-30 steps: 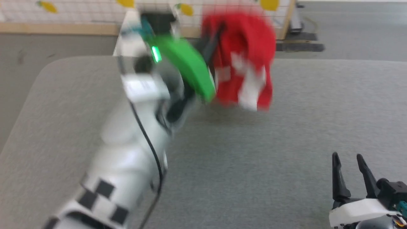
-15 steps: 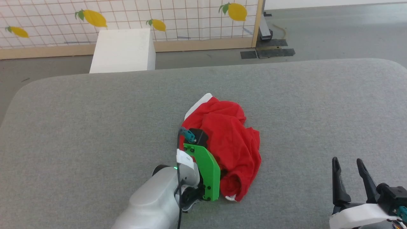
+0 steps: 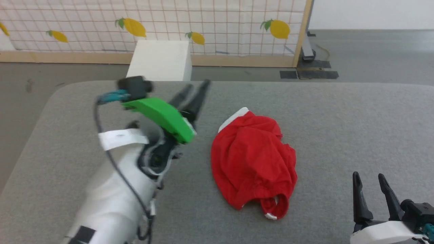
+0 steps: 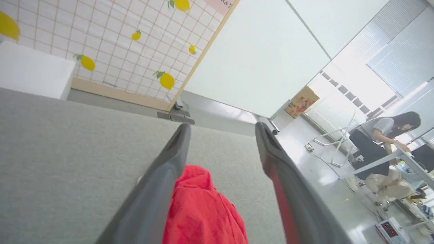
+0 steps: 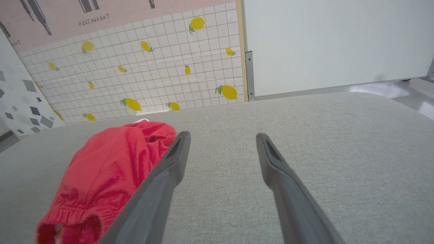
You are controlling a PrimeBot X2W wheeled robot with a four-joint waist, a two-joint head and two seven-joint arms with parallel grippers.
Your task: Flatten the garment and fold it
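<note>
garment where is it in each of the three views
Head view: garment just right of centre on the table.
Left wrist view: garment bottom centre, framed by the open left claw.
Right wrist view: garment lower left.
Shared landmark: lemon wall behind the table.

Left gripper (image 3: pixel 198 84): two long dark tapered fingers; behind them, bright-green plate (image 3: pixel 159 115), black block (image 3: pixel 135 86), teal connector (image 3: pixel 110 97), black cable (image 3: pixel 96 113), glossy white forearm (image 3: pixel 108 203). Right gripper (image 3: pixel 368 176): matching fingers, white base (image 3: pixel 383 230) behind.
</note>
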